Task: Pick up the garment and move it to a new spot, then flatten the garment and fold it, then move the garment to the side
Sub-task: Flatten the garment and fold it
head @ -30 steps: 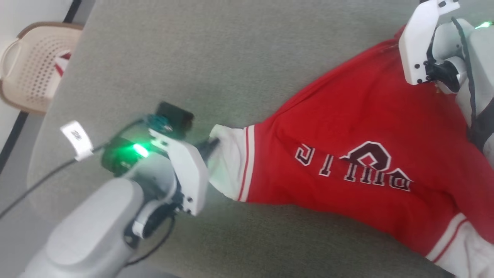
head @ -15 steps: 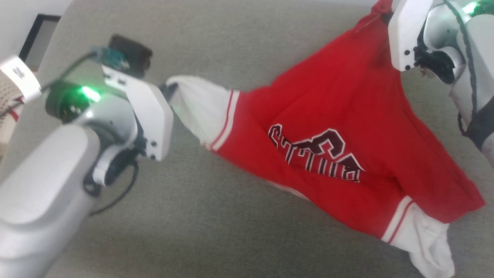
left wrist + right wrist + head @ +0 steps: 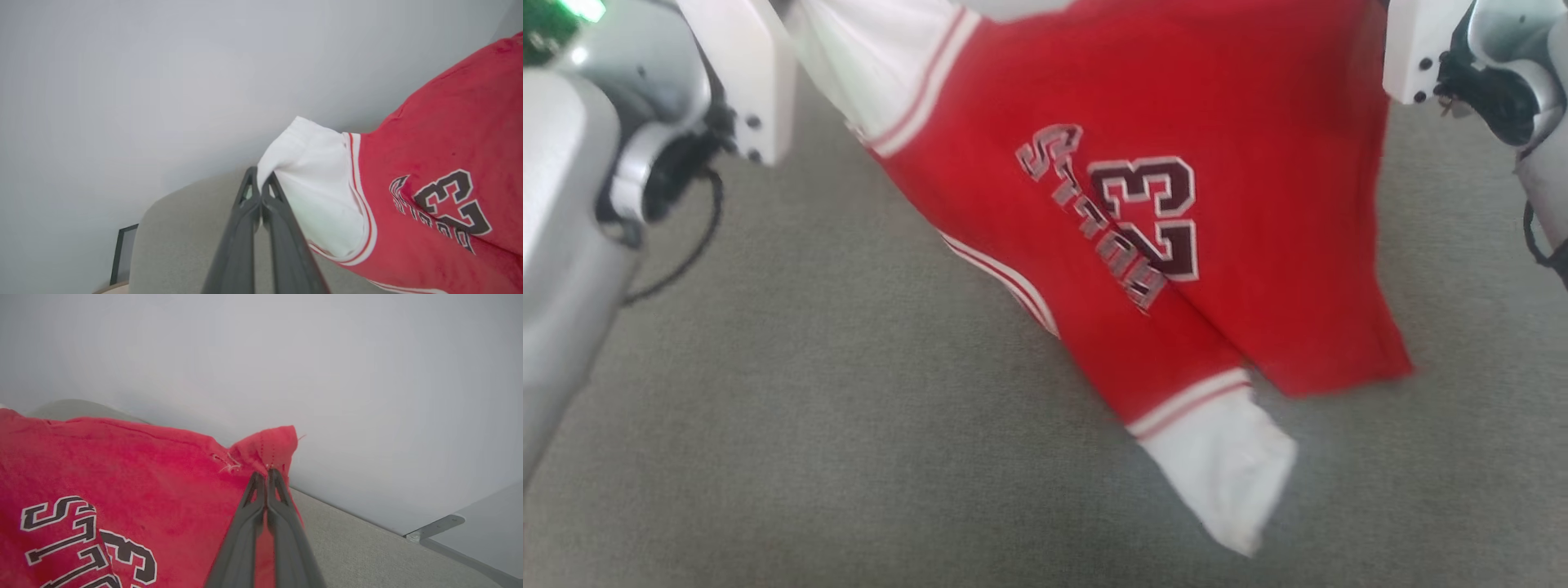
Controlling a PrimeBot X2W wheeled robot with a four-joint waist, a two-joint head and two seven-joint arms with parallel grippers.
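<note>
Currently lifted: garment [image 3: 1258, 245] hangs spread above the grey desk [image 3: 768, 425], its lower white sleeve nearest the desk (touching or not, cannot tell). Left gripper [image 3: 259, 179] is pinched shut on the upper white sleeve, right gripper [image 3: 266, 473] on a red corner. Pick-up looks done; set-down, flattening, folding and moving aside are left.
</note>
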